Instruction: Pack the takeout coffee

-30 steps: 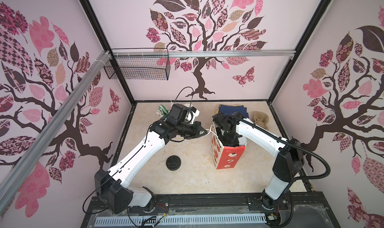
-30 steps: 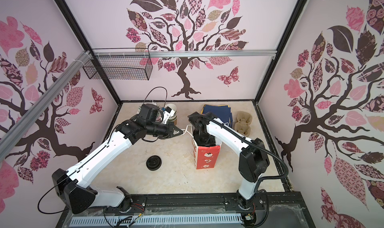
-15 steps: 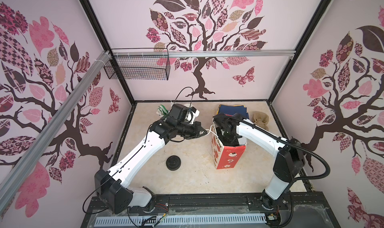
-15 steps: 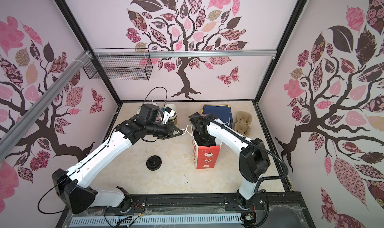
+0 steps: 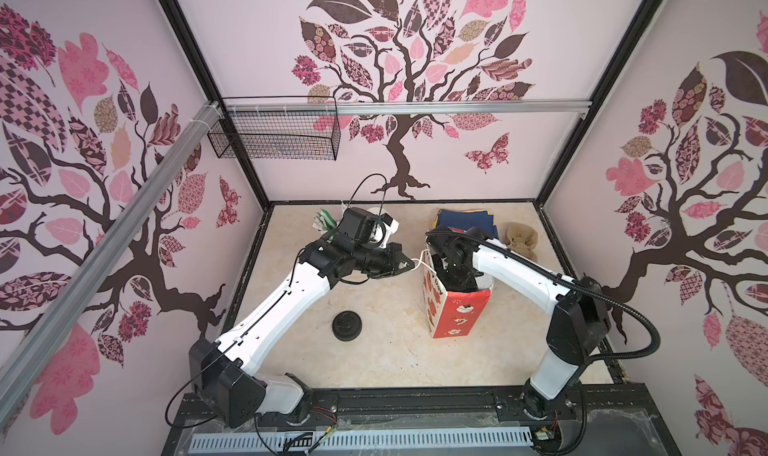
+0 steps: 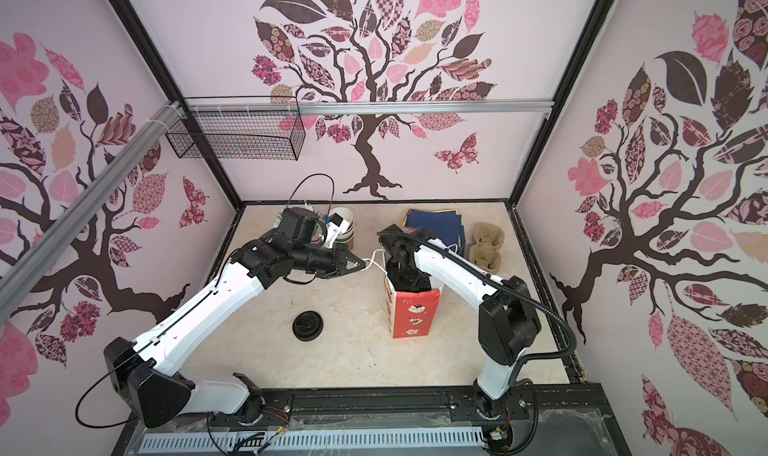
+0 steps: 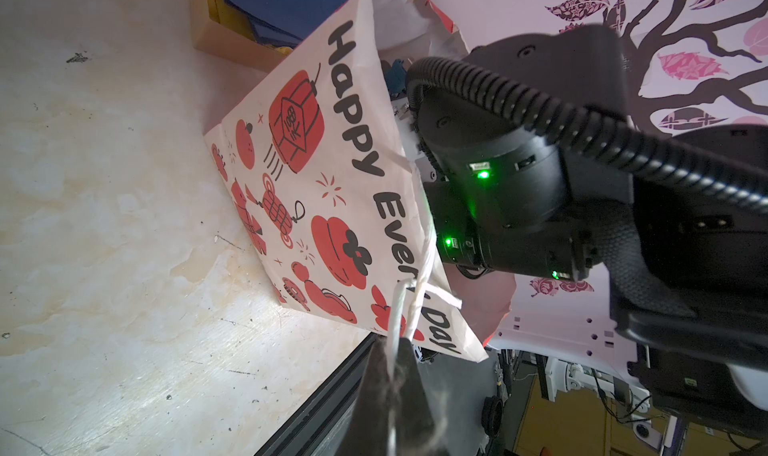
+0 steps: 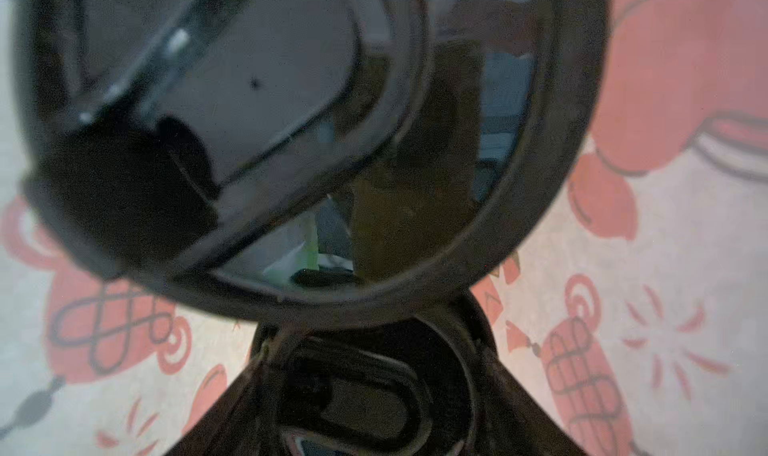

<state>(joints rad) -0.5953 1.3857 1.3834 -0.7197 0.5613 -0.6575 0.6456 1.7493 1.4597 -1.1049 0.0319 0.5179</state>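
Observation:
A red-and-white printed paper bag [image 5: 457,312] [image 6: 415,312] stands upright on the table. My left gripper [image 5: 409,262] [image 6: 361,262] [image 7: 392,350] is shut on its white string handle [image 7: 399,308] and holds that side of the mouth out. My right gripper [image 8: 365,350] reaches down inside the bag, so both top views hide it. Its fingers close on the black lid [image 8: 361,391] of one takeout coffee. A second black lid [image 8: 266,142] fills the right wrist view close beside it. The green cup bodies are hidden.
A squat stack of black lids [image 5: 347,326] [image 6: 307,326] lies left of the bag. Stacked empty cups [image 6: 343,221] and wrapped straws [image 5: 323,221] stand behind my left arm. Blue napkins [image 5: 467,221] and a cardboard cup carrier [image 5: 519,235] sit at the back right.

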